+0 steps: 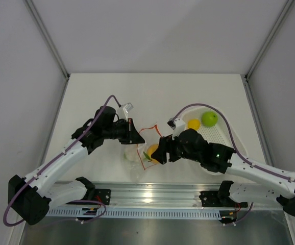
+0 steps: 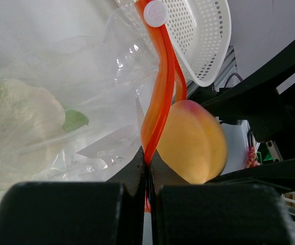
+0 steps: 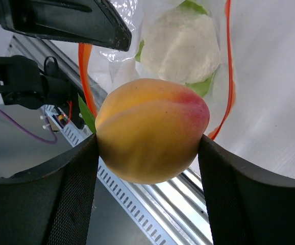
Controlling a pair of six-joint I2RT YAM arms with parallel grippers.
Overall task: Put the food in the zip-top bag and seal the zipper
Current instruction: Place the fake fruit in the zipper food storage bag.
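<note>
The clear zip-top bag [image 1: 137,151] hangs at the table's middle, mouth held up. My left gripper [image 1: 133,131] is shut on its red-orange zipper [image 2: 160,87], pinching the strip between closed jaws [image 2: 148,166]. Inside the bag lie a whitish piece [image 2: 15,127] and a green piece [image 2: 75,120]. My right gripper [image 1: 156,153] is shut on an orange-yellow round fruit [image 3: 150,135], holding it right at the bag's mouth, beside the zipper [image 3: 229,66]. The fruit also shows in the left wrist view [image 2: 193,143]. The whitish piece [image 3: 180,46] sits beyond it.
The white perforated basket [image 1: 224,140] stands at the right with a yellow fruit [image 1: 194,124] and a green apple [image 1: 209,118] in it. The metal rail [image 1: 147,196] runs along the near edge, close below the bag.
</note>
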